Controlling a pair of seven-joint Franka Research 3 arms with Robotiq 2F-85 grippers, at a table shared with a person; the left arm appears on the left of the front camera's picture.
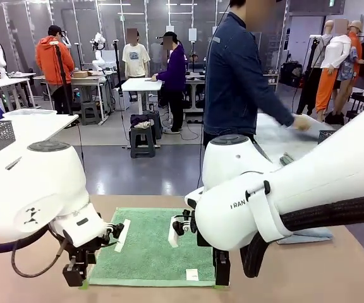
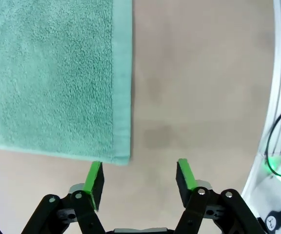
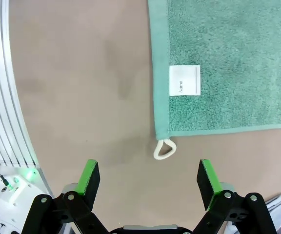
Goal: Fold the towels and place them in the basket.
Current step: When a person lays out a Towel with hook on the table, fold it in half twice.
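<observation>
Green towel point(image 1: 147, 246) flat between left pincer point(image 2: 139, 165) and right pincer point(image 3: 147, 165); both spread, empty.

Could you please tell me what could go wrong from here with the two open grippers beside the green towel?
1. The left gripper stands open with the corner of the green towel by one pad and mostly bare table in the gap; closing there may miss the cloth.
2. The white loop lies nearer the open right gripper than the towel's hem does; it might pinch the loop alone, and the fold would likely skew.
</observation>
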